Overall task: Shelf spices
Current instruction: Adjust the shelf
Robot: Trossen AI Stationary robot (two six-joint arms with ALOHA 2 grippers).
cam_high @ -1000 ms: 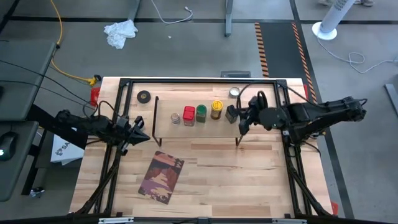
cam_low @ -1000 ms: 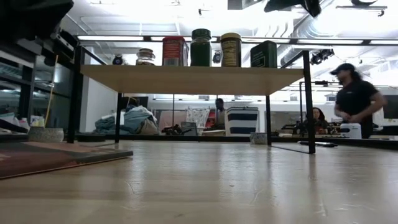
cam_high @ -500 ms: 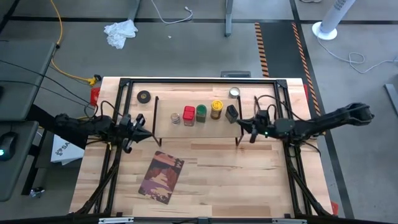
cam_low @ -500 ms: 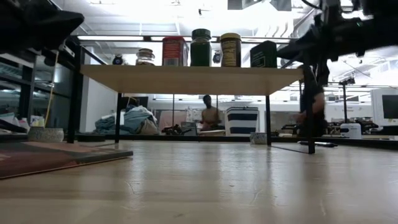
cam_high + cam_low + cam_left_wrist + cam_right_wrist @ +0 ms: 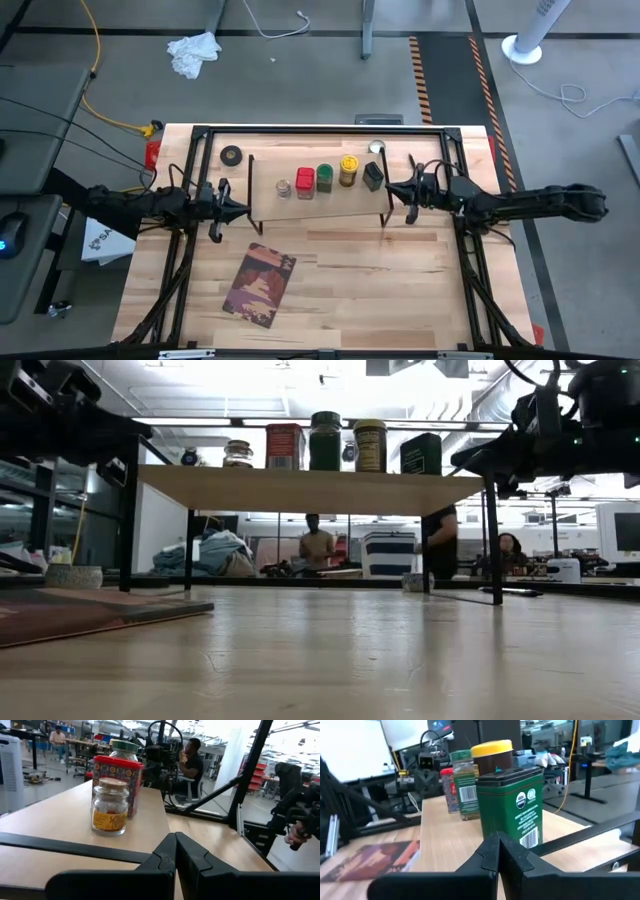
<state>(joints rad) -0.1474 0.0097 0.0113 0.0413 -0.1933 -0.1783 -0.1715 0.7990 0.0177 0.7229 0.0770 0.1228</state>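
Shelf (image 5: 318,203) stands mid-worktop (image 5: 400,270) w/ all five spices in a row on top. From the left arm's side: glass jar (image 5: 283,189), red box (image 5: 305,180), green-top jar (image 5: 325,177), yellow-top jar (image 5: 348,171), dark tin (image 5: 373,177). All upright, close together, none held.

Left end effector (image 5: 238,209) sits just off the shelf's left end, fingers closed tight, nothing in them. Left wrist view: fingers pressed together, glass jar & red box right ahead on the board.

Right end effector (image 5: 389,187) is at the shelf's right end, just beside the tin; fingers closed, empty. Right wrist view: tin directly ahead w/ a green label face; whether the tips touch it, can't tell from this angle, prob. a small gap.

Elsewhere on worktop: book (image 5: 260,284) lying flat toward the front, tape roll (image 5: 232,155) near back left, small silver lid-like item (image 5: 376,148) at back behind the shelf. Low view shows people (image 5: 316,546) in the room behind.
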